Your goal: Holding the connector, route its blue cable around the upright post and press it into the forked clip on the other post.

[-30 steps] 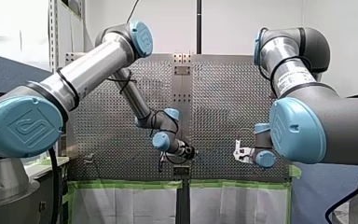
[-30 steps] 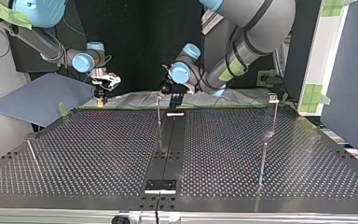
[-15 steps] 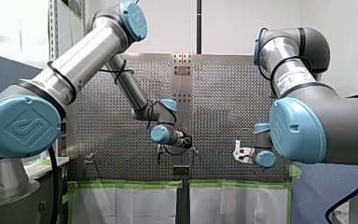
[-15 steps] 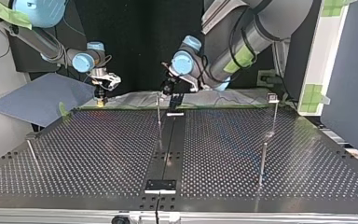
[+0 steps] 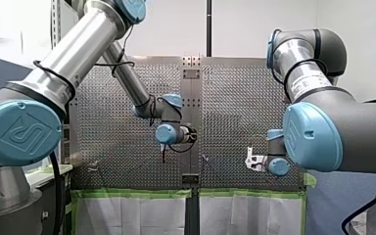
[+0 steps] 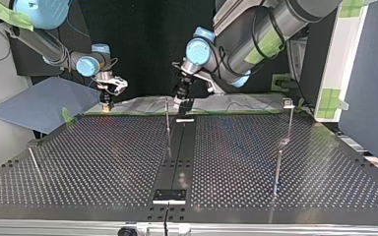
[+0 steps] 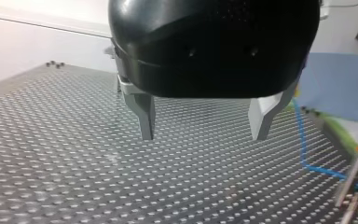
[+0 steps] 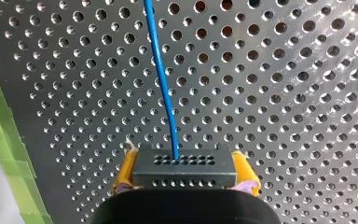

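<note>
Between the yellow pads (image 8: 127, 170) of the right gripper (image 6: 107, 104): connector (image 8: 184, 169), one, a dark grey block with two rows of small holes. The fingers are closed on its two ends.

Blue cable (image 8: 164, 93): leaves the middle of the connector's upper row of holes and runs ahead of the right gripper, over the desk (image 8: 284, 93), in a slight bend. In the left wrist view it shows again, beside the left gripper, crossing the desk with a sharp kink. It cannot be made out in the top or front views.

Right gripper, position: low over the far corner of the desk at the top view's left, next to a strip of green tape (image 8: 4, 140) along the desk edge.

Left gripper (image 7: 204, 133): black body, two metal fingers (image 7: 144, 116) spread wide apart with nothing between them. It hangs over the far edge of the desk near the middle of the top view, well apart from the right gripper.

Posts, upright, on the desk:
- thin post (image 6: 167, 118), just beside the left gripper;
- post with a small fitting on top (image 6: 289, 118), at the top view's right; whether the fitting is forked cannot be told;
- plain post (image 6: 277, 169), nearer the camera on the same side;
- leaning post (image 6: 33, 162), at the top view's left edge.

Blue-grey panel (image 6: 39, 101): beside the desk, at the top view's left.
</note>
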